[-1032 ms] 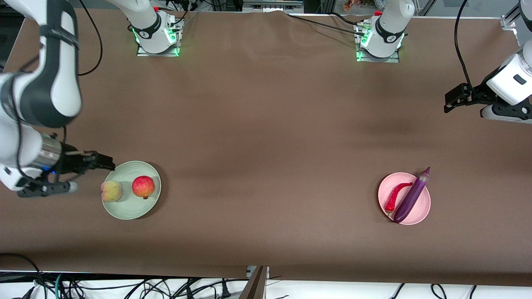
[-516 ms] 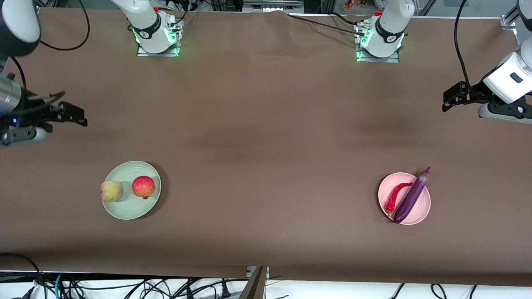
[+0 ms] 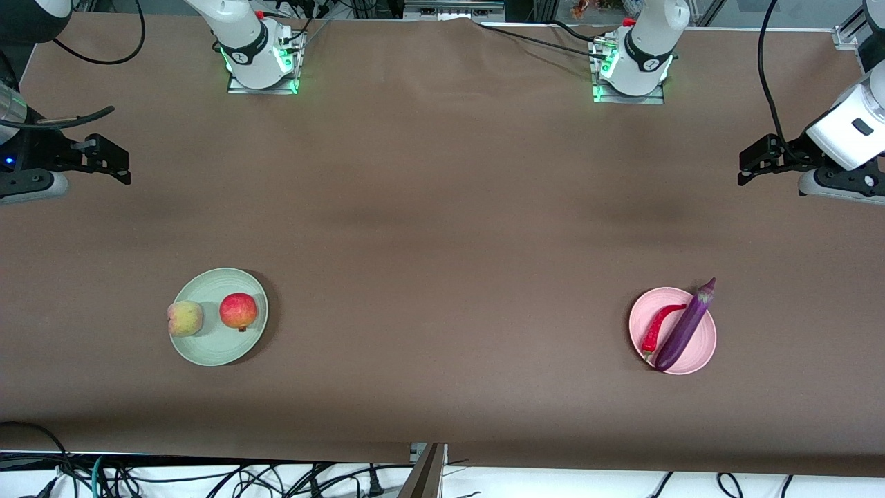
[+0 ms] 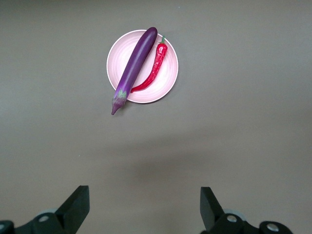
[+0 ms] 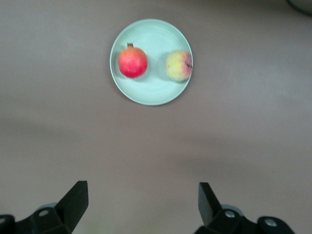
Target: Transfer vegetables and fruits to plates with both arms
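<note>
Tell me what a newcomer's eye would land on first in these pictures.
First, the glossy purple eggplant lying across the pink plate beside the red chili pepper, toward the left arm's end of the table. Next, the red-orange fruit and the peach on the mint green plate at the right arm's end. The left gripper and the right gripper hang open and empty over bare table.

Our left gripper (image 3: 745, 164) hangs high over the desk's left-arm end, its fingers (image 4: 78, 207) spread wide and holding nothing. Our right gripper (image 3: 119, 160) hangs likewise over the right-arm end, fingers (image 5: 75, 200) wide apart and empty. Both wrists point their cameras down at the desk, with each arm reaching out from its base.
</note>
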Controlling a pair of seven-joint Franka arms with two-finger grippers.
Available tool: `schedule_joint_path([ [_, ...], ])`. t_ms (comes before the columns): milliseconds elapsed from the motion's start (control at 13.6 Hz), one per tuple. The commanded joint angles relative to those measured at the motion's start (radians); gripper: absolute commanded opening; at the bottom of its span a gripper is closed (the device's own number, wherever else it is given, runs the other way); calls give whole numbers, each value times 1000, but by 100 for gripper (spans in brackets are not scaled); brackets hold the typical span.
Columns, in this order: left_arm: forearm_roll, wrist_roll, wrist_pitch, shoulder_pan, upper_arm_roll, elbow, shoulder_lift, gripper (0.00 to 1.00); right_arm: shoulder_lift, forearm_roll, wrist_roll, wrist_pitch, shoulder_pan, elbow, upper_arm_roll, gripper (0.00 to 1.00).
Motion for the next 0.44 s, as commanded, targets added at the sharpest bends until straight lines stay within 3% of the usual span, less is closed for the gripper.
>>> schedule_joint_path([
  [0, 15, 23, -25, 5, -3, 24, 3, 100, -30, 43, 133, -35, -25, -30, 24, 100],
  [369, 15, 23, -32, 5, -3, 24, 0, 100, 8, 46, 131, -35, -21, 11, 17, 100],
])
